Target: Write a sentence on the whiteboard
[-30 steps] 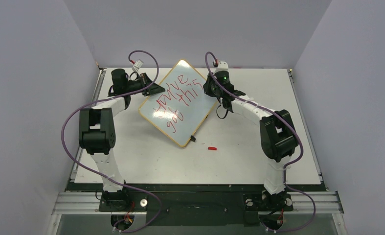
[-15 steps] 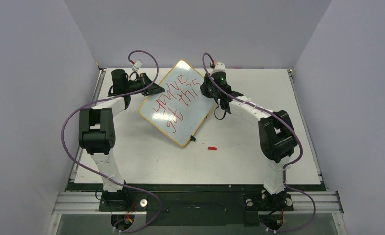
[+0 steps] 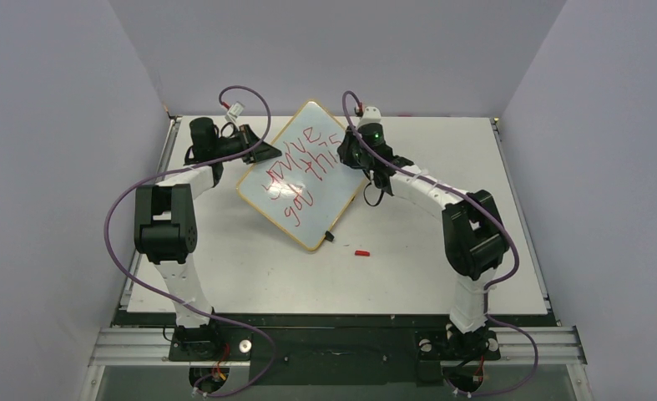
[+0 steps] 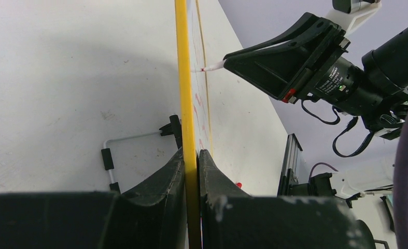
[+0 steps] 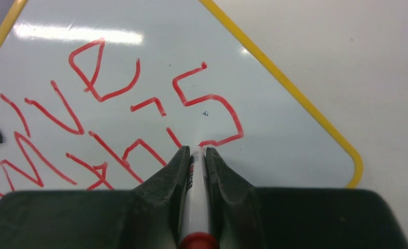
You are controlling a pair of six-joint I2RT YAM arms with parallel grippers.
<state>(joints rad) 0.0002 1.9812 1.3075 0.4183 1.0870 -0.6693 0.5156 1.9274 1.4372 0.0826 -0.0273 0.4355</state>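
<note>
**Both arms on the whiteboard, marker at the final letter**

The whiteboard [image 3: 318, 214] sat toward the far middle of the table [image 3: 450, 167], turned corner-on like a diamond, between the two arms. Its thin yellow frame [image 4: 182, 62] ran all round, and a small black clip [image 3: 330, 236] showed at the near corner.

The left jaws were closed on the board's left edge; the left wrist view showed the two fingers [image 4: 160, 181] pinching the yellow frame between them.

The right jaws were clamped on a marker [image 5: 196, 197], white-bodied with a red end, its barrel lying straight between the fingers [image 5: 170, 171]. The marker's tip met the board's face right at the lower tail of the last letter "s". From the left wrist camera the pale tip [image 4: 212, 66] appeared to touch the writing surface.

The sentence [image 3: 300, 167], in red strokes on two lines, read "you've" above "got this" and covered most of the board.

A small red piece [image 3: 361, 252] lay on the table, near the board's near corner and apart from it.
</note>
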